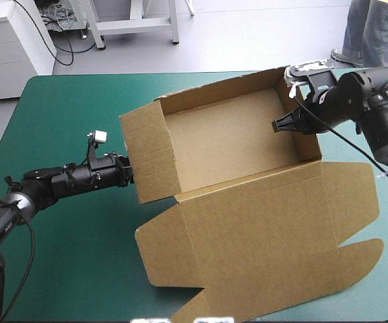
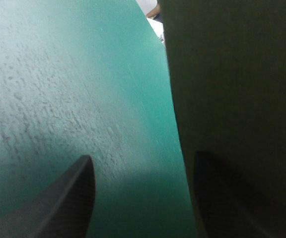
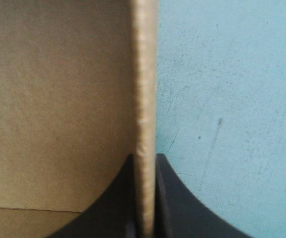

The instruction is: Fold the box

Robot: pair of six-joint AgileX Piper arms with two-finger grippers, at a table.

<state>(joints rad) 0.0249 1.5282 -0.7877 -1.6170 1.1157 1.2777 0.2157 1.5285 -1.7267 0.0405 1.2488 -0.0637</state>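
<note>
"Teal-green cover (image 1: 59, 121) under everything, understood. Now, what has the right gripper (image 3: 144, 157) got?"

"Its black fingers (image 3: 182, 213) are all but closed on a thin upright edge of the box (image 3: 58, 99). The board stands between them, with one finger on the brown inner side and the other on the cover's side. From above, that edge belongs to the box's right wall, and the arm reaches in over it from the right."

"And the left gripper (image 2: 143, 158)?"

"Its fingers stand well apart and hold nothing. One is over bare cover, and the other is dark against the outer face of the box's left wall. Whether that one touches the board I cannot tell. In the high view the gripper's tip is at the middle of that wall."

"Where does the box itself lie?"

"In the middle of the table, a little toward the right. It is an open tray with the left, right and far walls raised and the brown floor bare. The lid (image 1: 261, 229) lies flat on the near side, its flaps spread — one rounded flap points right, and the nearest corner reaches toward the table's near edge."
</note>
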